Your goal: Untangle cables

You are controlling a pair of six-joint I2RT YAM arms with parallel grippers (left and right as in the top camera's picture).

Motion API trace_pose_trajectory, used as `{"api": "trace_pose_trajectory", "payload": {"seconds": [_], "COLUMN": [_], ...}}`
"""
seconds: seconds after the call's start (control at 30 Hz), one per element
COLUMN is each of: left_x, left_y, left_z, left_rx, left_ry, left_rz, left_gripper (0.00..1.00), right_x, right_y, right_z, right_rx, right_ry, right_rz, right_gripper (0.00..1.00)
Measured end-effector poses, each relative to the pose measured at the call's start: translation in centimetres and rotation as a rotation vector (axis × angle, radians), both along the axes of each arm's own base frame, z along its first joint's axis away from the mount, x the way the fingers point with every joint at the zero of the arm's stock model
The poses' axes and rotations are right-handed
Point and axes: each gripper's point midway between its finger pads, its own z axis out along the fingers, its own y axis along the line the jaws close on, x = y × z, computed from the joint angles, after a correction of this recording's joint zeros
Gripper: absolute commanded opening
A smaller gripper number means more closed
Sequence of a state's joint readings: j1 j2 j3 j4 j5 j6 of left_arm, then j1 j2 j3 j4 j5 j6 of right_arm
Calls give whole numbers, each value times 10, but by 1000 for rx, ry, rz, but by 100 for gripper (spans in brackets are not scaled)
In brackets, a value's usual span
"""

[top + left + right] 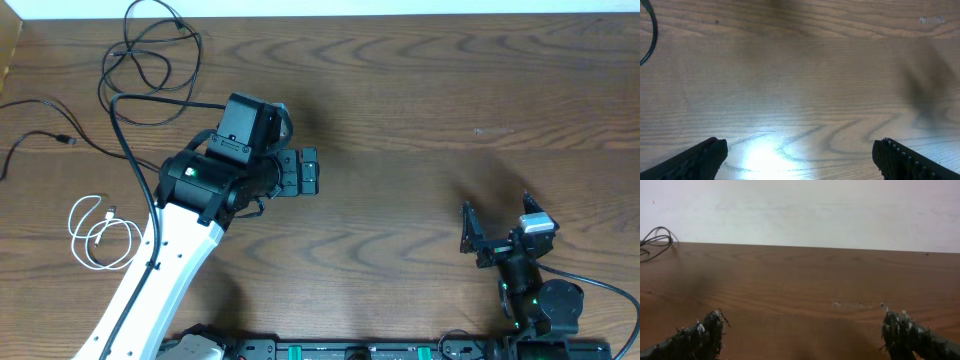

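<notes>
Three cables lie apart at the table's left in the overhead view. One black cable (150,50) is looped at the far left corner. A second black cable (40,135) trails off the left edge. The white cable (100,232) is coiled near the left arm's white link. My left gripper (312,172) hovers open over bare wood, right of all the cables. Its wrist view shows wide-apart fingers (702,160) and a bit of black cable (652,35) at top left. My right gripper (497,218) hovers open near the front right, with a black cable (655,240) far off to its left.
A thicker black arm cable (125,150) runs along the left arm. The arm bases and a rail (350,350) line the front edge. A pale wall (800,205) rises behind the table's far edge. A small scuff (495,130) marks the wood at right.
</notes>
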State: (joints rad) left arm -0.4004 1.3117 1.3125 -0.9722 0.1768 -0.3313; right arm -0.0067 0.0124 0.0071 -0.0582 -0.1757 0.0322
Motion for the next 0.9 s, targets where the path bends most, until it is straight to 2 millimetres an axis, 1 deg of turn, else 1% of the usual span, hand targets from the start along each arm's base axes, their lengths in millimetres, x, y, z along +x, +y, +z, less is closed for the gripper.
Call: {"api": "trace_pose_trajectory", "payload": {"seconds": [0.27, 0.43, 0.57, 0.63, 0.77, 0.87, 0.9], "left_x": [0, -10, -12, -16, -25, -33, -39], "left_y": [0, 5, 8, 11, 16, 22, 26], "left_z": [-2, -11, -11, -14, -23, -38, -45], "left_rx": [3, 31, 40, 47, 43, 38, 44], "left_ry": [7, 65, 65, 61, 33, 14, 27], "left_rz": [0, 1, 6, 7, 6, 9, 15], "left_gripper": [98, 98, 98, 98, 98, 98, 98], "right_x": [0, 0, 0, 0, 0, 0, 0], "right_y": [0, 0, 0, 0, 0, 0, 0], "right_z": [0, 0, 0, 0, 0, 0, 0], "right_rx": [0, 0, 0, 0, 0, 0, 0], "right_ry": [0, 0, 0, -1, 0, 0, -1], "right_rz": [0, 0, 0, 0, 0, 0, -1], "right_gripper": [99, 99, 99, 99, 99, 99, 99]}}
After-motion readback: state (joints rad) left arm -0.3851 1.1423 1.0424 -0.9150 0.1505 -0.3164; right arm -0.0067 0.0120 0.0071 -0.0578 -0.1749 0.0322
